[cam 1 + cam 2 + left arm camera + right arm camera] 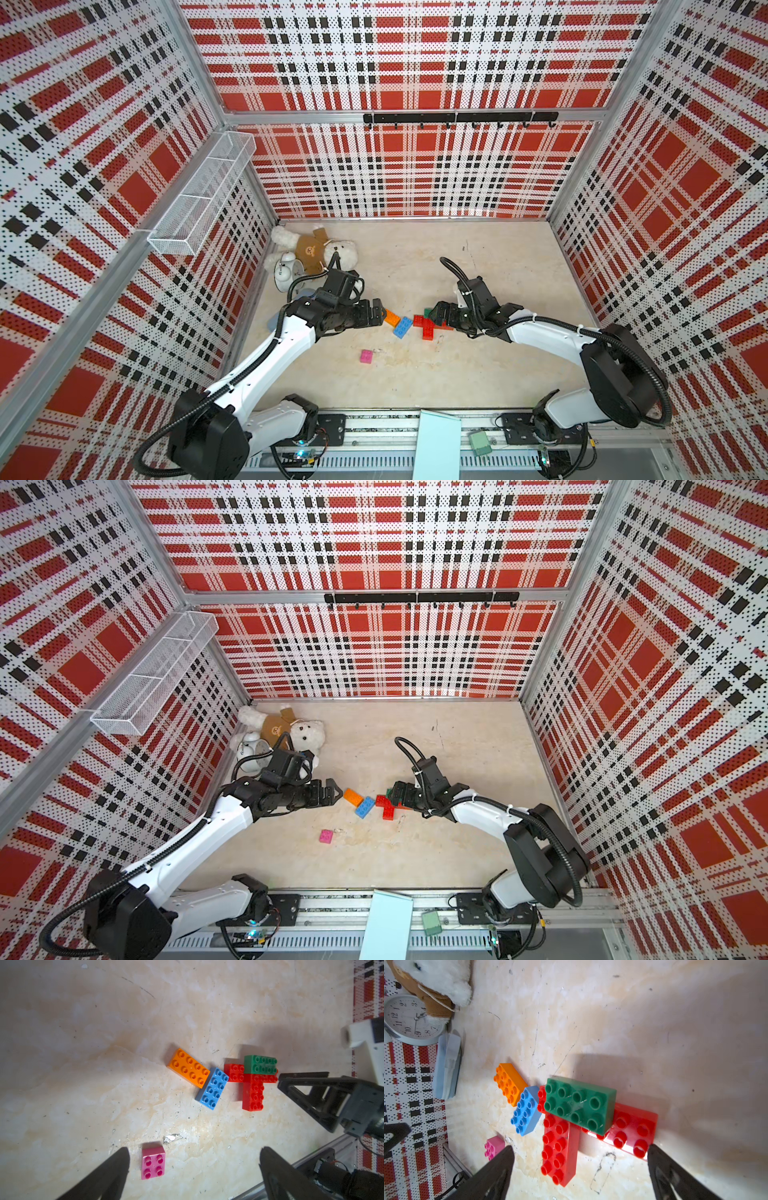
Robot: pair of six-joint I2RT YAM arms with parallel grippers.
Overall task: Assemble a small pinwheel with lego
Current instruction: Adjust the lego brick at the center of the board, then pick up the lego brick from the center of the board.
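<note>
The build is sitting partway done. Three red bricks are lying joined in a flat T, and a green brick is sitting on top of them. This part-made pinwheel is lying directly under the right gripper. Its jaws are standing wide apart on either side of the T and clamping nothing. One fingertip is sitting just beside a red corner, and I cannot tell whether it is touching.

The left gripper is also spread apart and empty. The orange brick is lying just ahead of its fingertips. The blue brick is lying next beyond, against the orange one and just beside the red T. The pink square is lying loose to one side of the left gripper, apart from the rest.

Judging by this, the green arm is on, and the orange, blue and pink pieces are not yet placed. The next move is probably calling for the left gripper to be closing across the orange brick's short width while the right is steadying the base.

The one container, a wire basket on the wall well behind the left arm, is showing nothing through its mesh.
</note>
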